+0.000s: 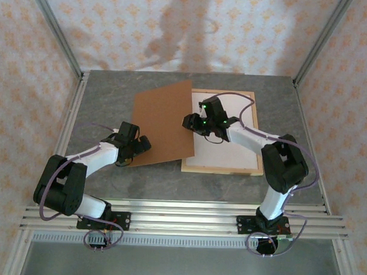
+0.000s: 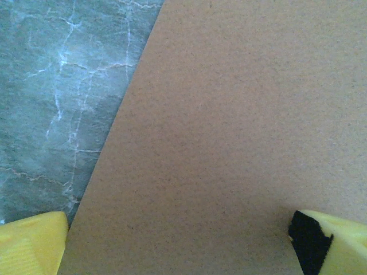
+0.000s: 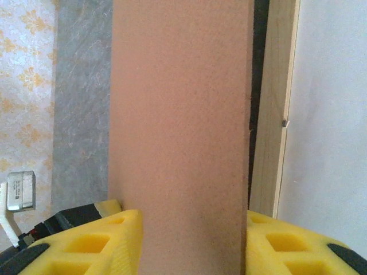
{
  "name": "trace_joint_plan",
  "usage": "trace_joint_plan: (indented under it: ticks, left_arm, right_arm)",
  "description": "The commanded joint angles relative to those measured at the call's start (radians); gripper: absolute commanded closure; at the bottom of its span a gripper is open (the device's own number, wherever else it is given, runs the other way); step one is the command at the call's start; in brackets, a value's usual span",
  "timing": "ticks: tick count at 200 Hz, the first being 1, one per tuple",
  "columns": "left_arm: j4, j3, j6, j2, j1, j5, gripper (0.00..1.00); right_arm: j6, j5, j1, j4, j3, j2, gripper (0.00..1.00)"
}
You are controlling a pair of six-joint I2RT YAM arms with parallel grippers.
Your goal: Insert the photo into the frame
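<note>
The frame [image 1: 218, 170] of light wood lies flat at the table's right, and a plain white surface [image 1: 234, 154] fills it. The photo is out of view. A brown backing board [image 1: 163, 122] lies to the frame's left, its right edge over the frame's left rail [image 3: 272, 114]. My right gripper [image 1: 192, 123] is at that edge. In the right wrist view the board [image 3: 180, 114] runs between the yellow fingers [image 3: 109, 240] of the right gripper [image 3: 194, 246], whose jaws are about half closed. My left gripper [image 1: 141, 145] hangs wide open over the board's [image 2: 229, 114] near left part.
The grey stone table [image 1: 100, 98] is bounded by aluminium rails [image 1: 73, 115] and papered walls. Bare tabletop [image 2: 57, 86] lies left of the board and in front of the frame. My left gripper's silver wrist camera shows at the left of the right wrist view.
</note>
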State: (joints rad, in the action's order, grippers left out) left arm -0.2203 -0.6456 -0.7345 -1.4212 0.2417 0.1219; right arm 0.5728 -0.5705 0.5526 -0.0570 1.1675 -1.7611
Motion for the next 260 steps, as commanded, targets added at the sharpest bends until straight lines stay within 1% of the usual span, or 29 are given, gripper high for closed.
trace_joint_plan:
  ticks: [1, 38, 52, 84, 171, 187, 209, 221, 229, 260]
  left_arm:
    - [-0.002, -0.009, 0.001, -0.026, 0.008, 0.035, 0.02]
    - [-0.006, -0.010, 0.004, -0.022, 0.007, 0.033, 0.02]
    - [-0.007, -0.011, 0.006, -0.020, 0.008, 0.030, 0.02]
    - [-0.006, -0.012, 0.005, -0.022, 0.008, 0.031, 0.02]
    - [-0.001, -0.009, -0.003, -0.025, 0.007, 0.037, 0.02]
    - [0.001, -0.008, -0.004, -0.026, 0.008, 0.038, 0.02]
    - [-0.001, -0.008, -0.006, -0.025, 0.008, 0.038, 0.02]
    - [-0.003, -0.010, -0.006, -0.023, 0.008, 0.038, 0.02]
    - [-0.008, -0.013, -0.006, -0.018, 0.008, 0.039, 0.02]
    - [-0.044, -0.043, 0.005, 0.017, 0.007, 0.026, 0.02]
  right_arm:
    - [0.054, -0.190, 0.038, 0.095, 0.001, -0.006, 0.58]
    - [0.072, -0.251, 0.038, 0.140, 0.003, -0.010, 0.58]
    - [0.071, -0.279, 0.039, 0.149, 0.004, -0.008, 0.56]
    - [0.049, -0.298, 0.040, 0.142, 0.006, 0.000, 0.52]
    - [0.038, -0.324, 0.050, 0.144, 0.030, -0.026, 0.59]
    - [0.037, -0.325, 0.052, 0.141, 0.037, -0.035, 0.65]
    - [0.037, -0.323, 0.053, 0.140, 0.038, -0.039, 0.80]
    - [0.033, -0.319, 0.052, 0.137, 0.038, -0.032, 0.91]
    - [0.025, -0.313, 0.051, 0.126, 0.039, -0.021, 1.00]
    - [-0.027, -0.283, 0.020, 0.034, 0.057, 0.051, 1.00]
